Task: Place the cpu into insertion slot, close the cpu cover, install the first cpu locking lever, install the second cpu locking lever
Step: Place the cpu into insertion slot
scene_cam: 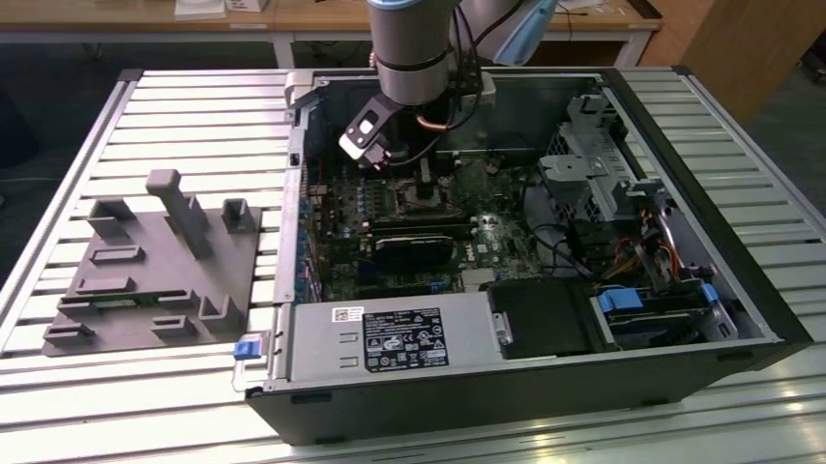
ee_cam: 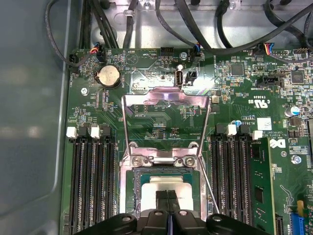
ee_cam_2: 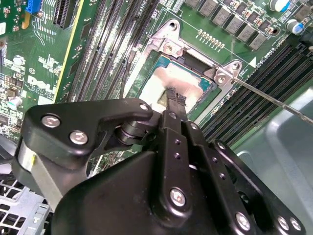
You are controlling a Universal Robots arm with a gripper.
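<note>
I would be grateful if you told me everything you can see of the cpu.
The cpu is a flat square chip with a pale silvery metal top, slightly smudged, and a thin green edge around it. It lies flat in the slot on the green board, squarely seated as far as shows. The cover stands open, so nothing covers it. The gripper, fingers together, points down at its middle, tips on or just above the top.

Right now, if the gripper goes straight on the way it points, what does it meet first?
The cpu, on its metal top, in the insertion slot; the gripper looks at or just above it.
</note>
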